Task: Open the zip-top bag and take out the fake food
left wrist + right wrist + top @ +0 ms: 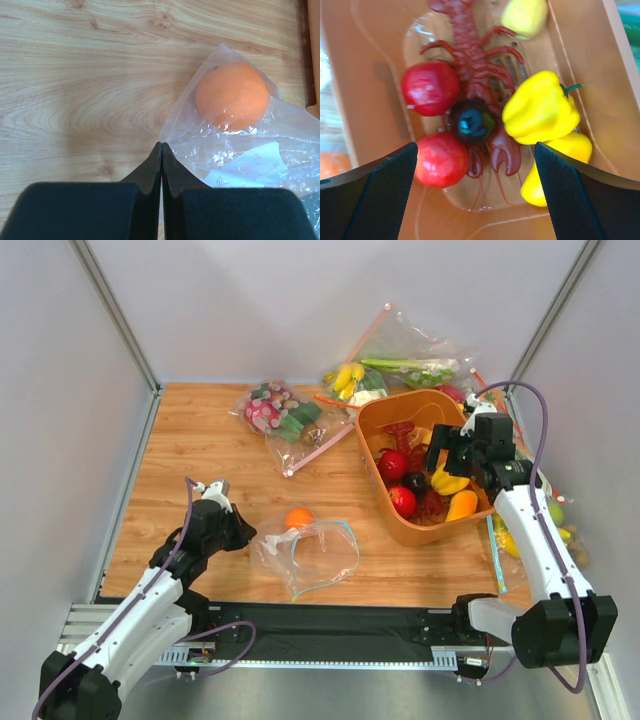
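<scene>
The zip-top bag [322, 558], near centre of the surface [200, 440], holds an orange fruit [298, 517]. The orange bin [432, 532] at right holds red fruits [392, 464] and a lobster [470, 60]. The left jaws clench the bag's edge; the right jaws hang released above the bin.

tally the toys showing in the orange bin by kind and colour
red round fruits: 2
yellow pieces: 3
dark fruit: 1
red lobster: 1
total: 7
</scene>
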{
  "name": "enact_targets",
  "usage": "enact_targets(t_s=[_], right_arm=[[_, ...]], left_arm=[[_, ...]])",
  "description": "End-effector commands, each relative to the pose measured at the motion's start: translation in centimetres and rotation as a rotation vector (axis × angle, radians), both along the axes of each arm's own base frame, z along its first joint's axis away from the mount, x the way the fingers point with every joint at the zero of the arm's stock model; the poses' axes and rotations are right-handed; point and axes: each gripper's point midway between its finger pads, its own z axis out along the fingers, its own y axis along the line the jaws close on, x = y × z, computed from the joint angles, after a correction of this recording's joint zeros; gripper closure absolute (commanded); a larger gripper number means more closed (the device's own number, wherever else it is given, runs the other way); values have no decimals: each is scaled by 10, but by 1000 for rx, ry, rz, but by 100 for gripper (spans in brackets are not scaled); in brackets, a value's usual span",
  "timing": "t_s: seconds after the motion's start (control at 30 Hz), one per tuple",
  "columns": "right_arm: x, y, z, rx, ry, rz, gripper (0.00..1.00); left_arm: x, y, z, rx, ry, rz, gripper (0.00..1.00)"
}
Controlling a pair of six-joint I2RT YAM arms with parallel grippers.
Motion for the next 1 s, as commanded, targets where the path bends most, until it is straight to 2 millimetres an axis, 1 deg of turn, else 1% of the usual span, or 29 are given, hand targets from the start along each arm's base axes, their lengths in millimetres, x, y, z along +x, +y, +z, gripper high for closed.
enact_targets(t_s=[0.0,0.03,0.07,0.1,0.13,0.17,0.2,0.23,0.3,0.33,0.4,0.43,0.5,0.53,0.6,0.63,0.7,0.73,0.8,0.87,0.9,0.93,0.97], right_arm=[[-6,20,51,62,-163,107,3],[-13,38,58,96,-180,187,6],[-20,48,65,106,-201,228,9],[-26,59,68,115,-205,273,12],[-39,83,73,131,-210,369,19],[-47,95,73,133,-209,421,23],[-59,110,73,151,-195,489,27],[-77,133,73,167,-188,583,33],[-100,156,71,191,-165,689,38],[-121,175,71,217,-150,782,41],[-142,192,66,242,-119,865,45],[-161,206,63,254,-96,942,46],[-177,215,54,247,-68,1007,48],[-192,225,49,244,-46,1062,49],[-204,235,37,257,-6,1104,50],[-214,243,31,264,19,1139,51],[-220,252,19,274,49,1163,52],[-227,258,11,271,81,1185,53],[-229,269,5,270,82,1204,53],[-231,279,-8,257,112,1209,53],[-228,284,-11,258,103,1207,53],[-224,287,-22,239,120,1190,53],[-218,292,-25,240,103,1167,54]], left_arm=[[2,0,6,-6,-19,-3,100],[2,-1,6,-8,-19,-4,100],[2,-2,7,-16,-21,-5,100],[2,-2,6,-17,-17,-3,100],[3,-3,7,-20,-19,-3,100],[3,-3,7,-22,-18,-3,100],[3,-3,6,-23,-16,-4,100],[3,-4,6,-23,-12,-3,100],[3,-3,4,-22,-6,-2,100],[3,-4,5,-25,-7,-2,100],[2,-4,4,-26,-3,-2,100],[2,-4,4,-27,-5,0,100],[2,-4,3,-26,-1,-1,100],[2,-4,4,-27,-4,-1,100],[2,-4,3,-29,-3,-2,100],[2,-4,3,-28,0,-2,100],[1,-5,2,-29,4,-6,100],[1,-4,3,-31,1,-3,100],[0,-4,2,-33,4,-3,100],[0,-4,3,-35,2,0,100],[0,-5,3,-37,-1,-2,100],[0,-5,4,-40,-1,-3,100],[-1,-5,4,-42,0,-6,100]])
